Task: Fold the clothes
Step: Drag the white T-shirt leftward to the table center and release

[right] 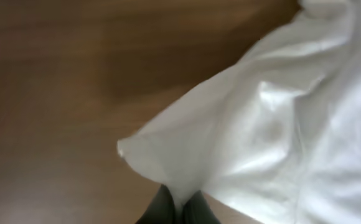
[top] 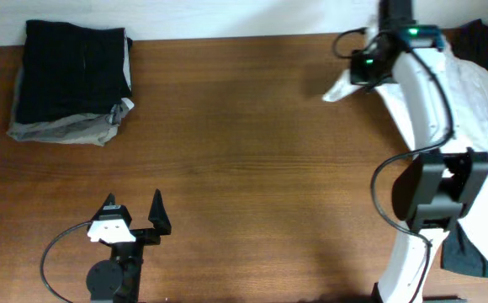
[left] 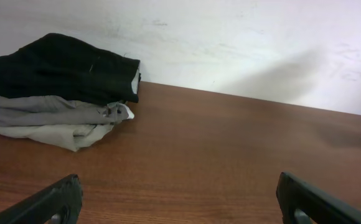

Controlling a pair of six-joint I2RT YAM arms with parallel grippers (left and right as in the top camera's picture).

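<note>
While the right gripper [right: 179, 205] pinches an edge of the white T-shirt [top: 486, 88] heaped at the far right of the table [top: 252, 126] and the left gripper [top: 133, 210] rests spread open near left, drag fast and high toward centre.

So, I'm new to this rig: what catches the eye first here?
The white T-shirt heaped at the far right of the table, an edge pinched in the closed jaws of the right arm. Then the dark-and-grey folded stack at far left, and the left arm near the front, jaws open.
</note>
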